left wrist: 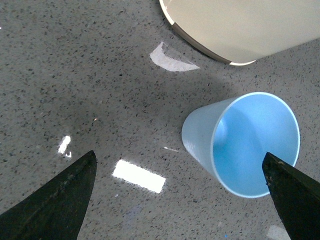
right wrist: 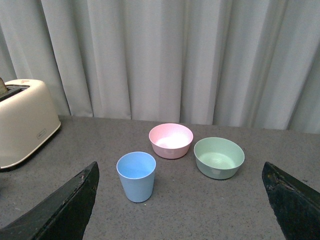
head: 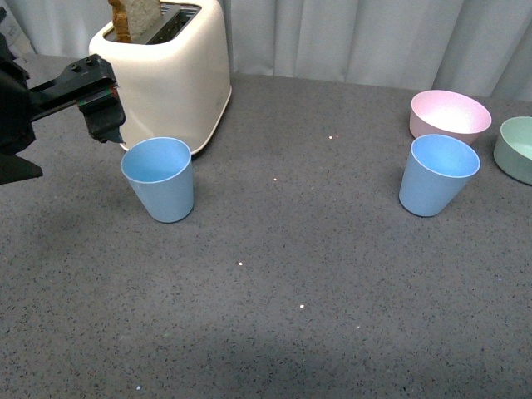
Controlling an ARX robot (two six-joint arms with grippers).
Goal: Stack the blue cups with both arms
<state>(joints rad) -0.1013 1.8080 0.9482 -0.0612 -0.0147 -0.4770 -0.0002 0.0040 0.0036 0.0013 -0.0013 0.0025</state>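
Note:
Two light blue cups stand upright and apart on the dark speckled table. The left cup [head: 160,179] is in front of the toaster, and the right cup [head: 436,174] is near the bowls. My left gripper [head: 66,140] is open and empty, hovering just left of the left cup. In the left wrist view that cup [left wrist: 245,142] lies beside one fingertip of the gripper [left wrist: 179,153]. My right gripper [right wrist: 180,163] is open and empty, well back from the right cup [right wrist: 136,176]. It does not show in the front view.
A cream toaster [head: 170,71] with toast in it stands close behind the left cup. A pink bowl [head: 450,115] and a pale green bowl [head: 519,148] sit behind and to the right of the right cup. A grey curtain hangs behind the table.

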